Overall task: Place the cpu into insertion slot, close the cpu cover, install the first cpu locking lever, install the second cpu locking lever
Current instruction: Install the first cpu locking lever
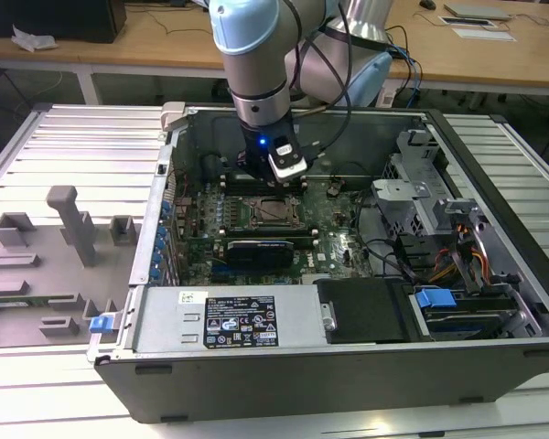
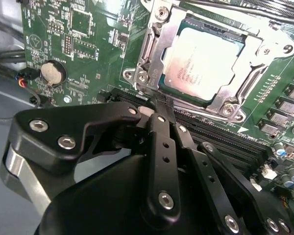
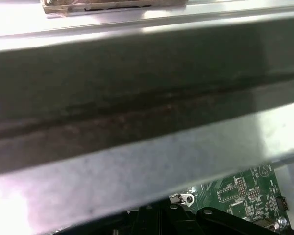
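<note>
**Exterior view: my arm (image 1: 256, 55) reaches down into the open PC case (image 1: 165, 320)**

The insertion slot (image 1: 276, 211) sits at frame centre on the motherboard (image 1: 343, 233), with my wrist just above it in the frame. In the second wrist view the cpu (image 2: 201, 58) lies seated in the slot. The cpu cover (image 2: 152, 49) is down flat around it, and the chip shows through the window. My gripper (image 2: 157, 106) is clenched, tips together with nothing visible between them, right at the cover's edge. Can't tell if it touches. In the first wrist view the case's metal wall (image 3: 137, 98) is close up.

We've got matt silvery metal on the cpu (image 2: 202, 61), shiny bare metal on the cpu cover (image 2: 154, 41), glossy green motherboard (image 2: 88, 44).
</note>
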Robot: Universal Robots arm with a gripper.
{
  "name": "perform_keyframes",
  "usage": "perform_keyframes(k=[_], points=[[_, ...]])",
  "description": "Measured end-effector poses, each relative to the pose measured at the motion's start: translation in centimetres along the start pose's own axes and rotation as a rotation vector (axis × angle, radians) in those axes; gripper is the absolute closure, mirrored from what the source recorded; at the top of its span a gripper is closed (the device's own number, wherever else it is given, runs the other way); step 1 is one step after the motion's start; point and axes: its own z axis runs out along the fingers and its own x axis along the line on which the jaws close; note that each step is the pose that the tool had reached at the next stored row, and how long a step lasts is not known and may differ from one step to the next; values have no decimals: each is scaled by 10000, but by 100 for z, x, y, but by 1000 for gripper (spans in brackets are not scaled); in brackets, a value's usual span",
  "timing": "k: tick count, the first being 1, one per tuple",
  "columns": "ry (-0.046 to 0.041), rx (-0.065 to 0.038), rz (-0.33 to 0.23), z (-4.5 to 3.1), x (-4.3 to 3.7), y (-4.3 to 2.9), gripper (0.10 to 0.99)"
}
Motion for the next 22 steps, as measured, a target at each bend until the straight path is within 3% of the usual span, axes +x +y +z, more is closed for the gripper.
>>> perform_keyframes(k=[7,12,18,22], points=[[-19,39,76,-9,-1,4,980],[-25,45,107,-73,-15,15,980],[-28,51,117,-68,3,82,980],[-30,53,126,-66,9,86,980]])
